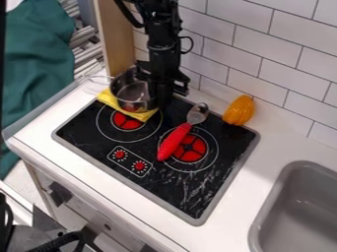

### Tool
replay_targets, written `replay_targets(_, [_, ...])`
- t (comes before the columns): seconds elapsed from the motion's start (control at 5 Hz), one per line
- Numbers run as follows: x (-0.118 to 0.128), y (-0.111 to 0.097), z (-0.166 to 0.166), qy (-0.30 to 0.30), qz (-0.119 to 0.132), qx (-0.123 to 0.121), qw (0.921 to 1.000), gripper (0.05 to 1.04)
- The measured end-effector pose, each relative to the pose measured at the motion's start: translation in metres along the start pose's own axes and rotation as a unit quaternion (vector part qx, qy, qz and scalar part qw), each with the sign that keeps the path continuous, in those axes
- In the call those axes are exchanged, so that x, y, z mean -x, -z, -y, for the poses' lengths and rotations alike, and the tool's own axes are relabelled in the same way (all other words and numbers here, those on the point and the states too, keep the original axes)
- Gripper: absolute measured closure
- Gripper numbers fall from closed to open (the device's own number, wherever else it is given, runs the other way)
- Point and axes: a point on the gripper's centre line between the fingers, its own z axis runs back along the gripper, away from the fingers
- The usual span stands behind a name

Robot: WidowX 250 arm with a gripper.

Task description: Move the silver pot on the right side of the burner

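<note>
Black cabling (62,241) lay nearest the camera, at the lower left, with the grey sink (296,214) at the lower right. Your gripper (160,96) hung down at the right side of the silver pot (131,91), right up against it in view; whether it was spread, narrowed or holding the pot, you could not tell. You had the pot at the back left of the stove (85,125), over a yellow cloth (141,115) and behind the left burner's red centre. You saw a red-handled spoon (174,141) lying partly across the right burner (191,148), its head towards the tiled wall (276,69). An orange-yellow toy (239,110) sat at the stove's back right corner.
</note>
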Motion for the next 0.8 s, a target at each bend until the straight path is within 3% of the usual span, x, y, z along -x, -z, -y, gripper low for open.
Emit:
replay_targets(0.4, [0.001, -0.046, -0.003, -0.005, 0.063, -0.032, 0.9975, 1.023])
replay_targets(0.8, [0.051, -0.05, -0.018, -0.008, 0.072, -0.029, 0.9969, 1.023])
